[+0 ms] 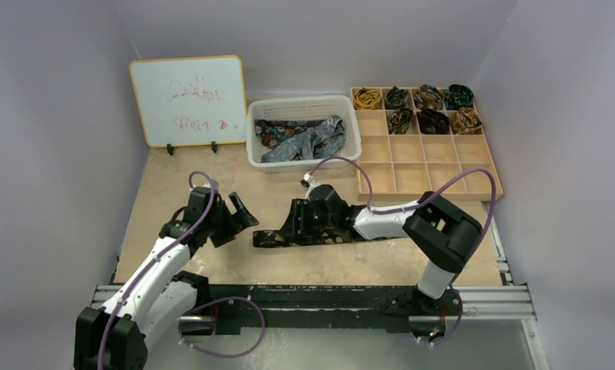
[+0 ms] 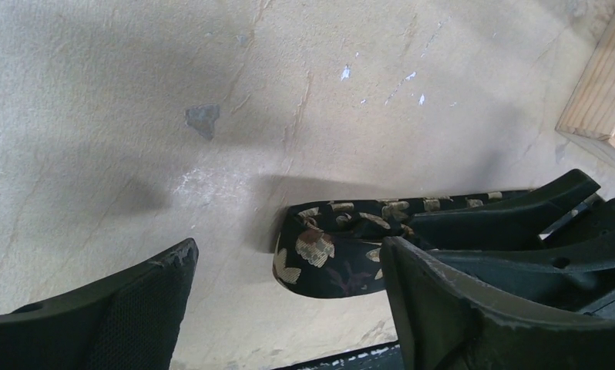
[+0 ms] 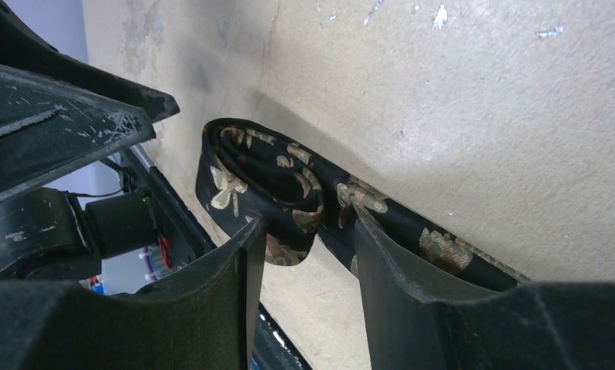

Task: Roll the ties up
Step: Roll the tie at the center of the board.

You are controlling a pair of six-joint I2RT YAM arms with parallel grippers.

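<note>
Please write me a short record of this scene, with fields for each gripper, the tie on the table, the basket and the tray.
left gripper: open, holds nothing, beside the folded end of the loose tie
right gripper: fingers part open around the loose tie near that end
loose tie: dark with gold-brown motifs, lies on the table
basket: white, holds unrolled ties
wooden tray: seven rolled ties in the two far rows, other compartments empty
whiteboard: stands left of the basket
</note>
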